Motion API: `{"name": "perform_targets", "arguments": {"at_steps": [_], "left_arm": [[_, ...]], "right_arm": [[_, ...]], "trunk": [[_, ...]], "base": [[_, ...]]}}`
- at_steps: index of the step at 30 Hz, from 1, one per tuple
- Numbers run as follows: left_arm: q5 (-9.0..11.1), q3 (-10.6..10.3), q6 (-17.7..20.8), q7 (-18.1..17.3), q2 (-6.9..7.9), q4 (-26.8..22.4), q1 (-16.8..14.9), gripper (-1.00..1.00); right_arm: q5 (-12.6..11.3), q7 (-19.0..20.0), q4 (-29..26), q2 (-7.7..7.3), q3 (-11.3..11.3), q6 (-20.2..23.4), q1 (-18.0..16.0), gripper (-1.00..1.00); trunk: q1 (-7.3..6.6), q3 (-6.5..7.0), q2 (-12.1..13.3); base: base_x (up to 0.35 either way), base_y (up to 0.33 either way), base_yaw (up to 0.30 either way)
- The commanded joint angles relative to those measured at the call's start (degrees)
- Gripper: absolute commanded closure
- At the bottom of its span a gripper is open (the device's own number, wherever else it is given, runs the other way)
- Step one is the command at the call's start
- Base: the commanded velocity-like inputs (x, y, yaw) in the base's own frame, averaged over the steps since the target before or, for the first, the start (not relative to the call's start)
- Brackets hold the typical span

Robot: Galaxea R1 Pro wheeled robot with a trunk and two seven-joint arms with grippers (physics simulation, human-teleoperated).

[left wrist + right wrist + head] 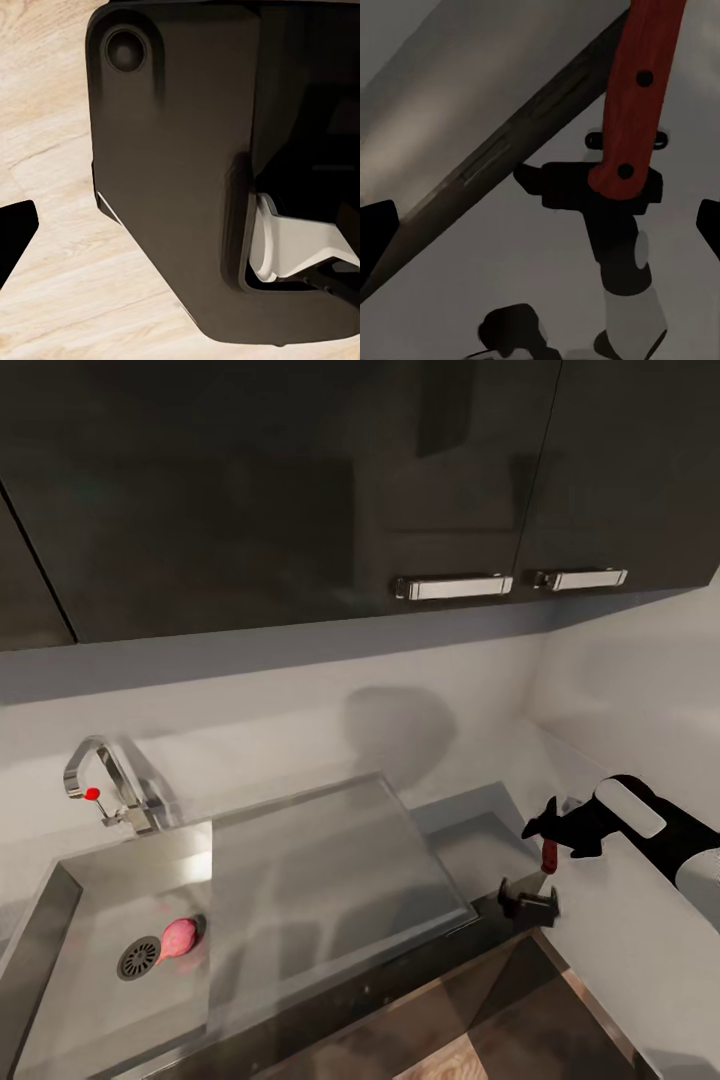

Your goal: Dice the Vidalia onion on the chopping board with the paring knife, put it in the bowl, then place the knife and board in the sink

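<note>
The Vidalia onion, pinkish and pointed, lies in the sink basin beside the round drain. My right gripper hovers over the grey countertop to the right of the sink. It is open, with its fingertips spread wide in the right wrist view. The paring knife's red riveted handle sits between and beneath them; its blade is hidden. My left gripper points at the robot's dark base over wooden floor and looks open. The chopping board and bowl are out of view.
A chrome tap with a red dot stands behind the basin. The flat drainboard lies between basin and knife. Dark wall cabinets hang overhead. The glossy countertop mirrors my right arm. Walls meet in a corner at the right.
</note>
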Motion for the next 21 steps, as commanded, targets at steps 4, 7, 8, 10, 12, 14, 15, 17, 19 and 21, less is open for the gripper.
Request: {"name": "perform_targets", "arguments": {"at_steps": [4, 7, 8, 10, 12, 14, 15, 17, 19, 21], "left_arm": [[0.0, 0.0, -0.2, 0.0, -0.01, 0.0, 0.0, -1.00], [0.0, 0.0, -0.1, 0.0, -0.01, 0.0, 0.0, -1.00], [0.0, 0.0, -0.1, 0.0, -0.01, 0.0, 0.0, -1.00], [0.0, 0.0, -0.1, 0.0, -0.01, 0.0, 0.0, -1.00], [0.0, 0.0, -0.1, 0.0, -0.01, 0.0, 0.0, -1.00], [0.0, 0.0, -0.2, 0.0, -0.01, 0.0, 0.0, -1.00], [0.0, 0.0, -0.2, 0.0, -0.01, 0.0, 0.0, -1.00], [0.0, 0.0, -0.1, 0.0, -0.01, 0.0, 0.0, -1.00], [0.0, 0.0, -0.1, 0.0, -0.01, 0.0, 0.0, -1.00], [0.0, 0.1, -0.1, 0.0, -0.01, 0.0, 0.0, -1.00]], "right_arm": [[-0.5, -0.6, -0.1, 0.20, 0.4, 0.0, -0.1, -1.00], [-0.5, -0.7, -0.1, 0.25, 0.4, 0.0, -0.1, -1.00], [-0.5, -0.7, -0.1, 0.26, 0.4, 0.0, -0.1, -1.00], [-0.5, -0.7, -0.1, 0.27, 0.4, 0.0, -0.1, -1.00], [-0.5, -0.7, -0.1, 0.27, 0.4, 0.0, -0.1, -1.00], [-0.5, -0.7, -0.1, 0.27, 0.4, 0.0, -0.1, -1.00], [-0.5, -0.8, -0.1, 0.27, 0.4, 0.0, -0.1, -1.00], [-0.5, -0.8, -0.1, 0.27, 0.4, 0.0, -0.1, -1.00], [-0.5, -0.8, -0.1, 0.27, 0.4, 0.0, -0.1, -1.00], [-0.5, -0.8, -0.1, 0.27, 0.4, 0.0, -0.1, -1.00]], "trunk": [[0.03, -0.15, -0.1], [0.03, -0.16, -0.1], [0.03, -0.16, -0.1], [0.03, -0.16, -0.1], [0.03, -0.16, -0.1], [0.03, -0.16, -0.1], [0.03, -0.16, -0.1], [0.03, -0.16, -0.1], [0.03, -0.16, -0.1], [0.03, -0.16, -0.1]], "base": [[0.000, 0.000, 0.000], [0.000, 0.000, 0.000], [0.000, 0.000, 0.000], [0.011, 0.000, 0.000], [0.070, -0.011, 0.000], [0.164, -0.101, 0.000], [0.204, -0.149, 0.000], [0.173, -0.121, 0.000], [0.078, -0.052, 0.000], [0.035, -0.023, 0.000]]}}
